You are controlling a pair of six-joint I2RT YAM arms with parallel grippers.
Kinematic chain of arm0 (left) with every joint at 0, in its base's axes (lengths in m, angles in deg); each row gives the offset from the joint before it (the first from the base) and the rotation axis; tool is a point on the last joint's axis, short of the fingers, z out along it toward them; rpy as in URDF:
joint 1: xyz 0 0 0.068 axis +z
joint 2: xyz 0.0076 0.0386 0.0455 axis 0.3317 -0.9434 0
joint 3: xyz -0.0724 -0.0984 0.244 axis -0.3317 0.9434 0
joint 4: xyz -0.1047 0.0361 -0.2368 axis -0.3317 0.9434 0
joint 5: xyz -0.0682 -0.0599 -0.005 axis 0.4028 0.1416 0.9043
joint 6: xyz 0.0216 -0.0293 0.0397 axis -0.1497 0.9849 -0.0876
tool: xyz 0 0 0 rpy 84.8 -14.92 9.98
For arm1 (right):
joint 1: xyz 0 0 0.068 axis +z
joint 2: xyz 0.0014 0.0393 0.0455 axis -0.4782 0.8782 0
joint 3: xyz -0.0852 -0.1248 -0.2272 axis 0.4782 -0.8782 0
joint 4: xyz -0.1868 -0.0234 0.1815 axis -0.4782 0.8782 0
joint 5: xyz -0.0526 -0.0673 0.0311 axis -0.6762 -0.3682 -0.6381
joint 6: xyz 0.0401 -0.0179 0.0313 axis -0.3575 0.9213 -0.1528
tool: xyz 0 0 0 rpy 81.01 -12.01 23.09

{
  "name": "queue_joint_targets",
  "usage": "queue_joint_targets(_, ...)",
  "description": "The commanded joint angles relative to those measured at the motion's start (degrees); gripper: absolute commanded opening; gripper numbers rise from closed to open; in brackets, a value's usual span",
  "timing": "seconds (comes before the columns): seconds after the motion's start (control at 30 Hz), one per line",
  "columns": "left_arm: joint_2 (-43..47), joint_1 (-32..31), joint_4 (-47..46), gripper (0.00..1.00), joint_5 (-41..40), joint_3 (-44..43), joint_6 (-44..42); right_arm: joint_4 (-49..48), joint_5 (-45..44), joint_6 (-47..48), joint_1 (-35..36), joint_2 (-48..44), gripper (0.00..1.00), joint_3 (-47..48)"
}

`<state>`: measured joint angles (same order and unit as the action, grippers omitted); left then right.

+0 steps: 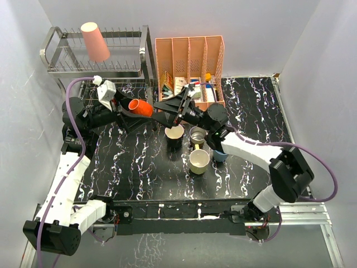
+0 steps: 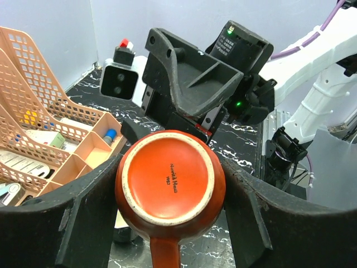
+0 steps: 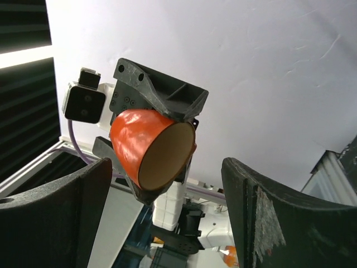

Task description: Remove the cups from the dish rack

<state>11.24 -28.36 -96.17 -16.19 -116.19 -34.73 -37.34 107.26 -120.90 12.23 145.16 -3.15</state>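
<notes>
Step in hand, by the pose: an arm-to-arm transfer. The left gripper (image 1: 134, 109) clamps the orange cup (image 1: 140, 107) by its sides, above the table (image 1: 128, 167), between the dish rack (image 1: 146, 50) and 4 cups (image 1: 199, 161) set down. The right gripper (image 1: 167, 111) faces it, jaws wide and empty. The next move calls for straddling the cup before release.

The pink tumbler (image 1: 95, 42) sits on the upper tier, shown only in the top view. The left wrist view shows the cup's base, the right wrist view its mouth.
</notes>
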Motion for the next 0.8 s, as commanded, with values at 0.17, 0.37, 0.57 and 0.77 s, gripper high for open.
queue_joint_targets(0.17, 2.3, -0.3, -3.2, 0.00, 1.2, 1.0, -0.9, -17.8, -3.0, -7.6, 3.0, 5.9, 0.75, 7.7)
queue_joint_targets(0.37, 1.7, -0.2, -3.5, 0.00, 1.1, 1.2, -0.8, -20.5, -3.8, -9.1, 4.8, 8.1, 0.67, 9.8)
queue_joint_targets(0.57, 1.3, -0.3, -3.4, 0.00, 1.3, 2.2, -1.8, -24.2, -4.8, -11.2, 6.4, 11.0, 0.50, 12.7)
queue_joint_targets(0.77, 1.8, -0.3, 5.6, 0.00, 1.8, 2.2, -14.6, -24.3, -6.6, -11.3, 6.5, 10.2, 0.15, 10.2)
